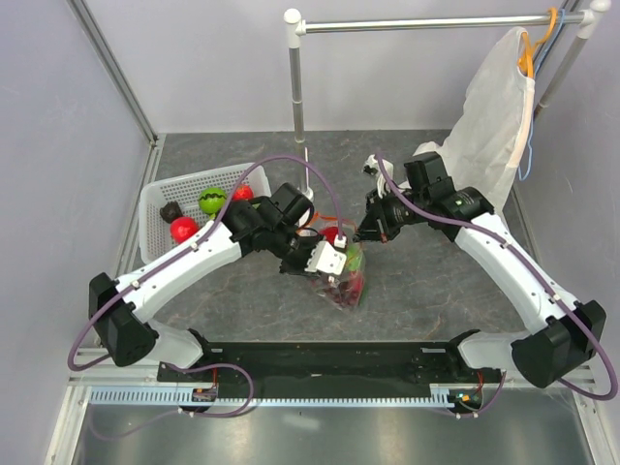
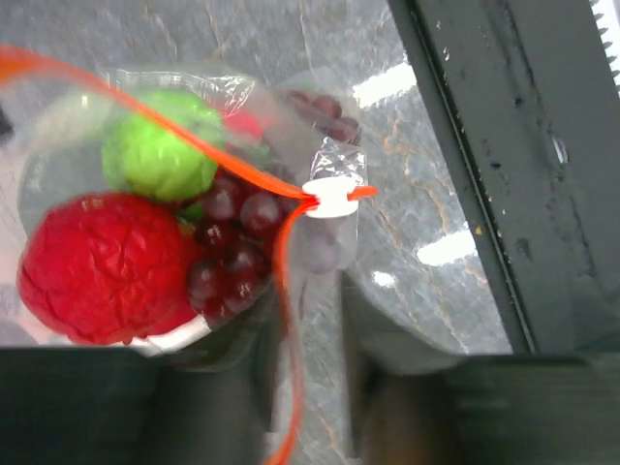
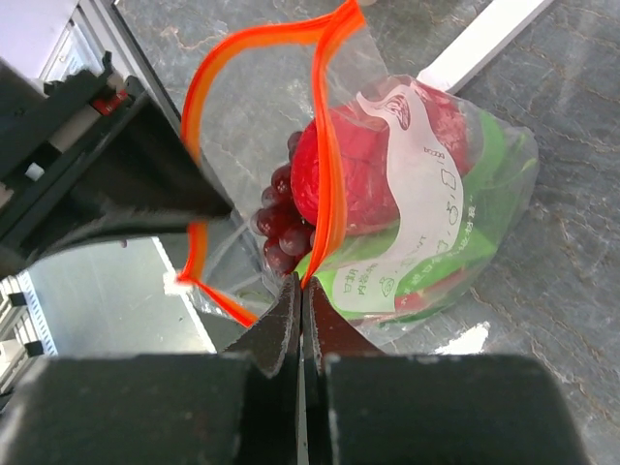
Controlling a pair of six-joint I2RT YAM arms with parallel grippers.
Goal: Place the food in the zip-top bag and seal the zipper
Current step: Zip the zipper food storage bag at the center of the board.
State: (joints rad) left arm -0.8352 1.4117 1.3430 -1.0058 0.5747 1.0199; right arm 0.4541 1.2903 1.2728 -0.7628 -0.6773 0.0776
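Note:
The clear zip-top bag (image 1: 349, 283) hangs over the table between my two arms. It holds a red fruit (image 2: 102, 266), a green piece (image 2: 160, 145) and purple grapes (image 2: 232, 242). Its orange-red zipper (image 3: 332, 145) gapes in a loop, and the white slider (image 2: 329, 199) sits at one end. My right gripper (image 3: 302, 287) is shut on the zipper strip at the bag's mouth. My left gripper (image 2: 310, 315) is just behind the slider. Its blurred jaws stand narrowly apart, with the strip running between them against the left finger.
A white slotted basket (image 1: 160, 199) at the left holds more food: a green piece (image 1: 212, 201), two red pieces and a dark one. A white garment cover (image 1: 494, 116) hangs from the rail at the back right. The rail's post (image 1: 296, 87) stands behind the bag.

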